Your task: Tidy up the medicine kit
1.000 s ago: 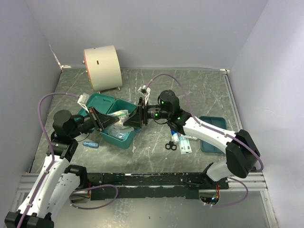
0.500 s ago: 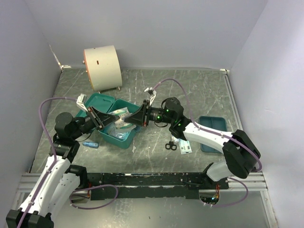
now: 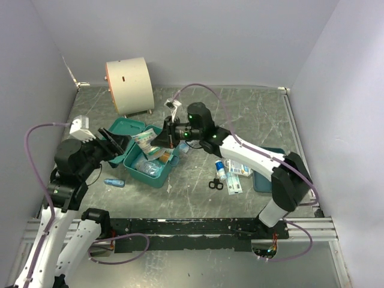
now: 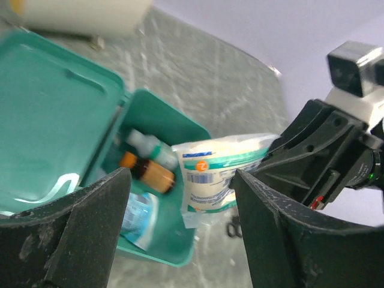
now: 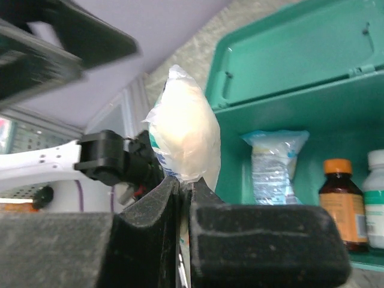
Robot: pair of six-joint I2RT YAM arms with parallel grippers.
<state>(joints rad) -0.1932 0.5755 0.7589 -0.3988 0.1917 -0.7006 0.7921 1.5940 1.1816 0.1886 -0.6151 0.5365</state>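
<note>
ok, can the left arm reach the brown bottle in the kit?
Likely yes. The left gripper is open, facing the open kit, with the brown bottle straight ahead. The pouch pinched in the right gripper hangs over the kit and could crowd the way.

from above and behind we see the whole table (image 3: 240,114); our wrist cameras face each other, close over the medicine kit (image 4: 54,120), sharing the white pouch (image 5: 183,132).

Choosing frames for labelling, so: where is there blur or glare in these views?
Top external: evenly lit, sharp throughout. Left wrist: cream drum smeared at the top edge, glare streak on the medicine kit lid. Right wrist: white packet crisp, upper-left background blurred.
</note>
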